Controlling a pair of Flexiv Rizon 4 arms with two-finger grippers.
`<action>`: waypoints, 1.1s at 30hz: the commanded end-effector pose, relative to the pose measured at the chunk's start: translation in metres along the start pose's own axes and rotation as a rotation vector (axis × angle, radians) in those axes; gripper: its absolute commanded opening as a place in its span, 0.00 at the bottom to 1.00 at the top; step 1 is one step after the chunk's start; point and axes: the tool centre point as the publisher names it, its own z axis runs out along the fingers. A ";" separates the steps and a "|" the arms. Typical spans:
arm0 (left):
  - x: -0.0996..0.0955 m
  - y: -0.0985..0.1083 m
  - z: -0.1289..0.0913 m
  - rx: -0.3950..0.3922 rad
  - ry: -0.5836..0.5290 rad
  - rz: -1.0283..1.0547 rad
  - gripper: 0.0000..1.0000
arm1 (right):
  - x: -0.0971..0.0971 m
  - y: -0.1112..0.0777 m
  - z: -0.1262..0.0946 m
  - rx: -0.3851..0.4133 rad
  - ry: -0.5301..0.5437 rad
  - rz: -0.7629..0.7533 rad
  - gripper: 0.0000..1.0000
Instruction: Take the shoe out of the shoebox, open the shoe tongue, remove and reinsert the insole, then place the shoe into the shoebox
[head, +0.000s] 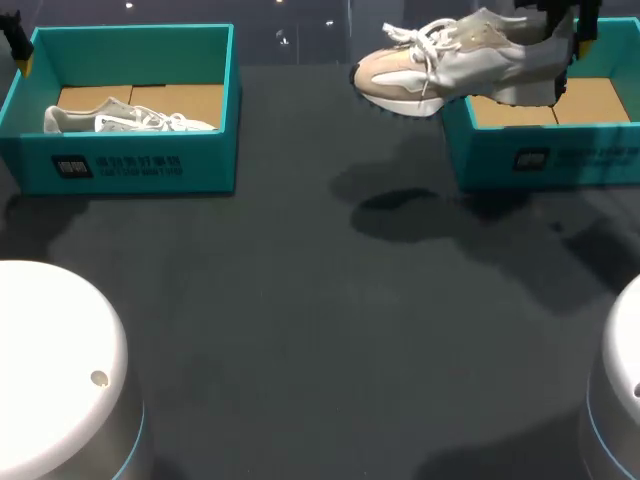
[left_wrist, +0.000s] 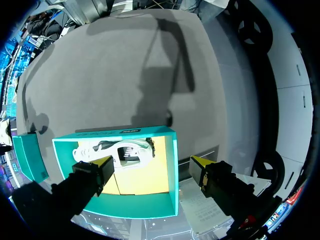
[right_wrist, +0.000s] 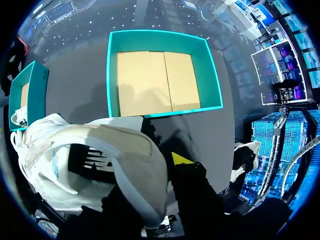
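Over the dark grey worktop (head: 330, 320) and the left wall of the right-hand teal cardboard shoebox (head: 540, 160) hangs the beige-and-white laced sneaker (head: 450, 60), its heel apparently pinched in the right claw (head: 568, 50), while the left claw (left_wrist: 152, 167) gapes wide, holding nothing.

Surface: I see a dark grey table (head: 320, 330), matte, with soft shadows across its far middle.
Spare box: a teal box (head: 215, 160), open-topped, sits at the table's far left and carries a dark label (head: 72, 167) on its near wall.
Box floor: tan cardboard (head: 190, 100), bare along the far side.
Inside it: a white laced shoe (head: 120, 120) lies low against the near wall.
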 end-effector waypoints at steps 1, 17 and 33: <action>0.000 -0.002 0.000 -0.003 0.002 0.001 1.00 | 0.013 -0.039 -0.005 -0.121 -0.012 0.007 0.00; 0.000 -0.002 0.000 -0.003 0.002 0.001 1.00 | 0.074 -0.137 0.002 -0.126 -0.053 0.022 0.00; 0.000 -0.002 0.000 -0.003 0.002 0.001 1.00 | 0.131 -0.208 0.044 -0.125 -0.027 0.053 0.00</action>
